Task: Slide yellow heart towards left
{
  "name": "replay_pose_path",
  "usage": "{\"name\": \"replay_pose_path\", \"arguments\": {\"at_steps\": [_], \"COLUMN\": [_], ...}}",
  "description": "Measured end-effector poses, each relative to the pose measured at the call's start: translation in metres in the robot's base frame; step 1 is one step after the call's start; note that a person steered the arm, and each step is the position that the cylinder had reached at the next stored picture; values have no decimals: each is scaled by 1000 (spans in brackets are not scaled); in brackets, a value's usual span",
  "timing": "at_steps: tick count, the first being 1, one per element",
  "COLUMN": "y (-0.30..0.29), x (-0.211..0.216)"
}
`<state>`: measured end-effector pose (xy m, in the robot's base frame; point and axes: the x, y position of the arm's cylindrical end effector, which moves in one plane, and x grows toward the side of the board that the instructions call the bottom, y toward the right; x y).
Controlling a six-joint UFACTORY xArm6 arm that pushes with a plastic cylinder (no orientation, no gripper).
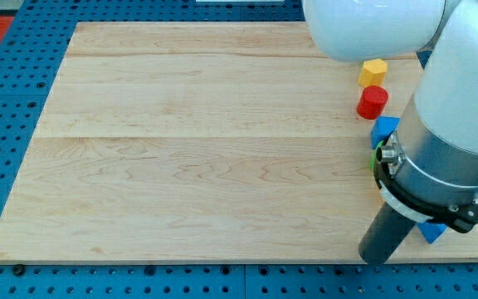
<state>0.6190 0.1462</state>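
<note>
Although the dark rod slants down at the view's lower right, my tip cannot be made out with certainty: the rod's lowest visible part sits at the board's bottom edge, and whether that is the very end I cannot tell. There are no jaws here, only this smooth, matte cylinder, and it holds nothing. Above it the arm's grey metal collar and glossy white housing fill the right side and cover several blocks. Just beside the collar, at its left, a blue block shows as an angular corner, its full shape hidden; a sliver of green peeks out below it. Another blue piece juts from under the collar near the bottom edge. Above, a red cylinder stands clear, and just above that a yellow block, faceted and partly under the white housing; its heart shape cannot be confirmed. The pale wooden board, with fine straight grain, rests on a blue perforated base.
</note>
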Motion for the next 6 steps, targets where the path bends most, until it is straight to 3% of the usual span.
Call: {"name": "replay_pose_path", "arguments": {"at_steps": [6], "y": [24], "x": [-1]}}
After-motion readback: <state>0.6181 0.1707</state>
